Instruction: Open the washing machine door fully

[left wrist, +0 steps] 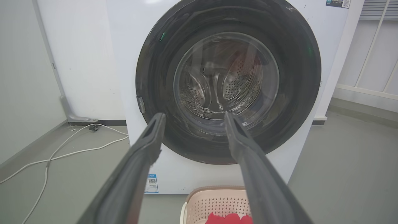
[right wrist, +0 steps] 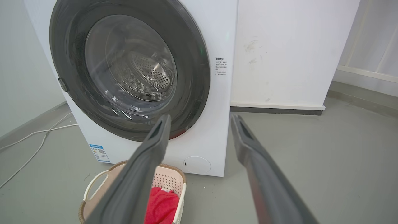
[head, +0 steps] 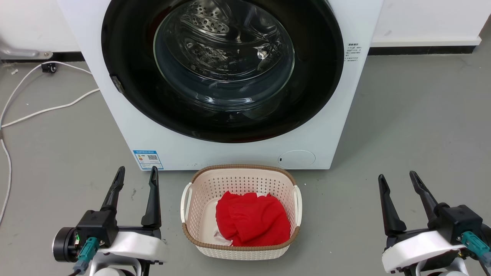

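The washing machine door (head: 126, 76) sits shut against the washing machine (head: 230, 155) front; left gripper (head: 138, 169) and right gripper (head: 397, 175) gape empty, flanking the basket (head: 241, 168) on the floor. That glossy rim could slip, and a reaching arm might clip the basket

We see a grey floor (head: 422, 115), white walls (head: 422, 19) with dark skirting (head: 418, 50), and a white cable (head: 57, 107) near the floor's left edge.
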